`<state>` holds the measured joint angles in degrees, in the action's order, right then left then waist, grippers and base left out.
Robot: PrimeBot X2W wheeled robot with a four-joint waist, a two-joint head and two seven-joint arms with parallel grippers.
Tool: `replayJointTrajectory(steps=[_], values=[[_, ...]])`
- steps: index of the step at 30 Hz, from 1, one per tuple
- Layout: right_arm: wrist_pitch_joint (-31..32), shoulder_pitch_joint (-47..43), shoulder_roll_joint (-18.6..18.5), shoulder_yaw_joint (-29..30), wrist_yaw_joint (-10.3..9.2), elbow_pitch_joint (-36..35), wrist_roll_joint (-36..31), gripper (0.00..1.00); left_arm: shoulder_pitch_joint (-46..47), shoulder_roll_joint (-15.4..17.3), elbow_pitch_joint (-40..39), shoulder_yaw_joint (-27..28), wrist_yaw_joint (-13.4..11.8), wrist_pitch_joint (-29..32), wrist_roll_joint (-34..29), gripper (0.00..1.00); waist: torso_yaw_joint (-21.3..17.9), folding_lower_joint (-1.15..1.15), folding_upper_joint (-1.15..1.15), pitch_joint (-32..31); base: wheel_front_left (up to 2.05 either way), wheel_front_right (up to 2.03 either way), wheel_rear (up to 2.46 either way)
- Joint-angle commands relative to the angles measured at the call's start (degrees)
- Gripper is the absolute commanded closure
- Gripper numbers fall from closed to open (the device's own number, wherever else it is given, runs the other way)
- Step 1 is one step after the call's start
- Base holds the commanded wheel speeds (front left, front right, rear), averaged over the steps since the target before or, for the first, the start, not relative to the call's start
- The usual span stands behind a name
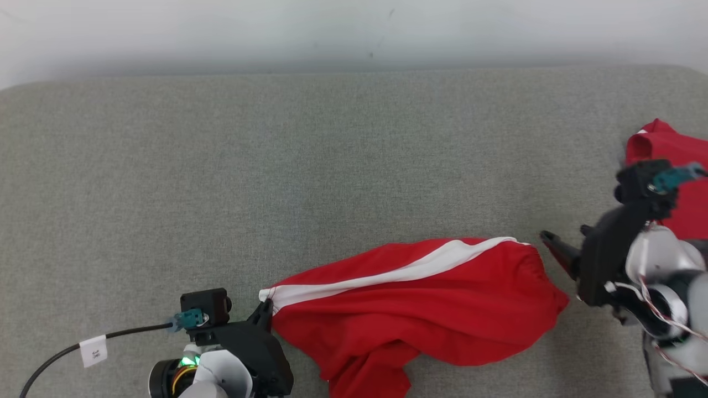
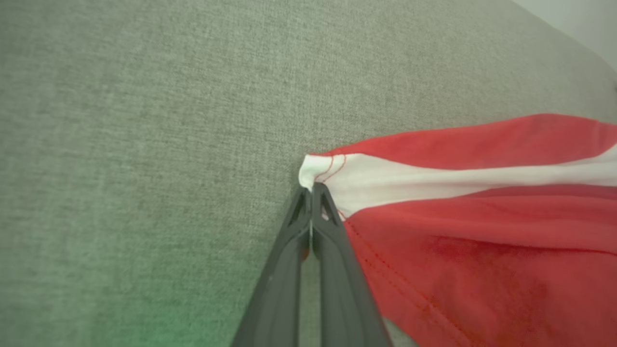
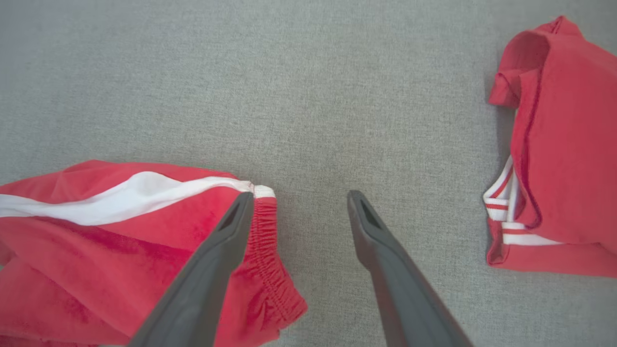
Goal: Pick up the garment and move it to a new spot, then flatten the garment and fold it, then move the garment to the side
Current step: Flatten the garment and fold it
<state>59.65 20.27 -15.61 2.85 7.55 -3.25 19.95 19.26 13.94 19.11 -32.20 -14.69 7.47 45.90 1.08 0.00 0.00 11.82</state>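
**Garment on grey surface: left end clamped, right end free**

The garment (image 1: 420, 298), red shorts with a white side stripe, lies rumpled at the near edge of the grey fabric surface (image 1: 276, 166), stretched roughly left to right. Part of the cloth trails toward the bottom edge of the head view. Its elastic waistband faces the robot's right and its hem faces the left.

The left gripper (image 1: 267, 307) is pinched tight on the white-striped hem corner, fingers pressed together with cloth between the tips.

The right gripper (image 3: 300, 194) stands spread wide and holds nothing. One finger sits over the waistband end in the right wrist view; whether it touches cannot be told. The other finger is over bare surface.

A second red garment (image 1: 669, 166), with red-and-white striped trim, lies well apart at the far right. A black cable with a white tag (image 1: 93, 350) runs off from the left wrist.
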Motion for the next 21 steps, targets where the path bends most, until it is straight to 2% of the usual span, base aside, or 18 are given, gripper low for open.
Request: replayJointTrajectory(steps=[1, 2, 4, 6, 7, 11, 12, 13, 17, 21], values=[[0.7, 1.1, 0.7, -0.4, -0.12, 1.2, -1.0, 0.00, 0.5, 0.1, 0.0, -0.2, -0.2, 0.2, -0.3, 1.00, 0.4, 0.00, 0.00, 0.8, 0.00, 0.00, 0.00], [1.8, 2.1, 1.0, -0.8, -0.12, 2.9, -1.9, 0.00, 0.7, 0.1, -0.1, -0.3, -0.2, 0.3, -0.4, 1.00, 0.6, 0.00, 0.00, 1.1, 0.00, 0.00, 0.00], [3.7, 3.5, 1.8, -2.2, -0.12, 5.6, -2.5, 0.07, 0.9, 0.0, -0.2, -0.4, -0.2, 0.5, -0.5, 1.00, 0.9, 0.00, 0.00, 1.8, 0.00, 0.00, 0.00], [4.9, 4.0, 2.7, -3.7, -0.12, 7.1, -1.6, 0.25, 1.2, 0.0, -0.1, -0.5, -0.2, 0.5, -0.5, 1.00, 1.1, 0.00, 0.00, 2.2, 0.00, 0.00, 0.00], [5.2, 4.0, 2.8, -4.3, -0.12, 7.3, -1.3, 0.30, 1.3, 0.0, -0.1, -0.5, -0.2, 0.6, -0.5, 1.00, 1.2, 0.00, 0.00, 2.3, 0.00, 0.00, 0.00], [4.8, 3.2, 2.4, -6.5, -0.12, 7.2, 0.6, 0.71, 1.4, 0.2, 0.1, -0.4, -0.4, 0.5, -0.3, 1.00, 1.2, 0.00, 0.00, 2.6, 0.00, 0.00, 0.00], [4.0, 3.3, 1.9, -6.9, -0.12, 6.8, 0.4, 0.91, 1.4, 0.3, 0.2, -0.3, -0.4, 0.4, -0.2, 1.00, 1.1, 0.00, 0.00, 2.7, 0.00, 0.00, 0.00], [2.7, 3.4, 1.4, -7.3, -0.12, 6.2, 0.1, 1.00, 1.4, 0.4, 0.1, -0.2, -0.5, 0.4, -0.2, 1.00, 1.0, 0.00, 0.00, 2.7, 0.00, 0.00, 0.00], [-6.4, 5.1, 0.1, -7.4, -0.12, 4.7, -3.0, 1.00, 2.4, 0.6, -1.0, 0.5, 0.0, -2.2, -0.9, 1.00, 0.3, 0.00, 0.00, 2.7, 0.00, 0.00, 0.00], [-14.7, 7.2, 0.4, -6.8, -0.12, 4.5, -5.6, 1.00, 3.9, 0.3, -2.4, 1.7, 0.5, -6.7, -2.1, 1.00, -0.2, 0.00, 0.00, 2.5, 0.00, 0.00, 0.00]])
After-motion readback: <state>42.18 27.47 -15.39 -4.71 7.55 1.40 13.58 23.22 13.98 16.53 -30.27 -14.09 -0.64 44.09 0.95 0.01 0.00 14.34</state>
